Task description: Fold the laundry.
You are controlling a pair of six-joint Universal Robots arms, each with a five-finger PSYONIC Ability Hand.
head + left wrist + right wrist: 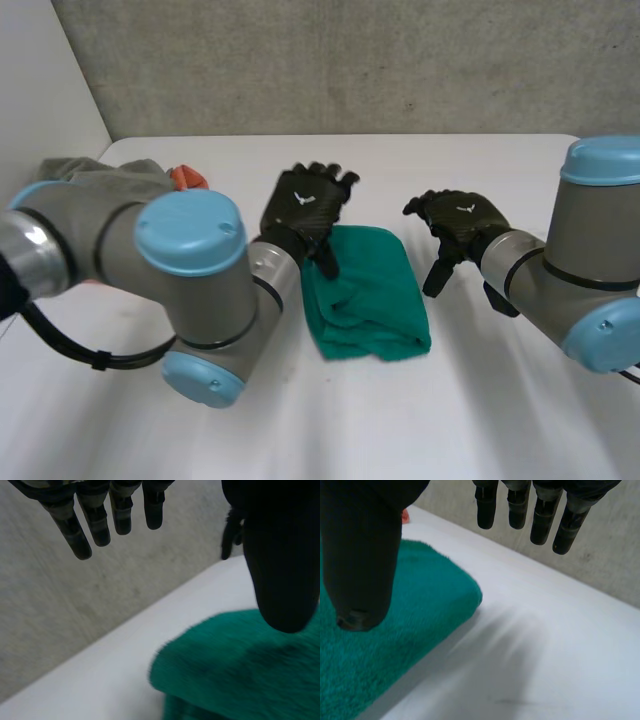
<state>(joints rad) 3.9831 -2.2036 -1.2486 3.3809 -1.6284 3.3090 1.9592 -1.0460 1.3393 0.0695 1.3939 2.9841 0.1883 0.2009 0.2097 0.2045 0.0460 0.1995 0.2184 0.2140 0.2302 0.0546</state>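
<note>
A green towel (365,295) lies folded into a thick pad in the middle of the white table (480,400). My left hand (305,205) hovers over its far left corner, open, with straight fingers and the thumb pointing down at the cloth. In the left wrist view the fingers (95,520) are spread in the air and the thumb hangs just above the towel (240,675). My right hand (462,225) is open to the right of the towel, apart from it. In its wrist view the fingers (540,515) hold nothing, and the towel's corner (395,630) lies under the thumb.
A heap of grey cloth (105,175) with an orange piece (187,180) sits at the table's back left, behind my left arm. A grey wall (350,60) runs along the table's far edge. Bare table lies in front of the towel and to its right.
</note>
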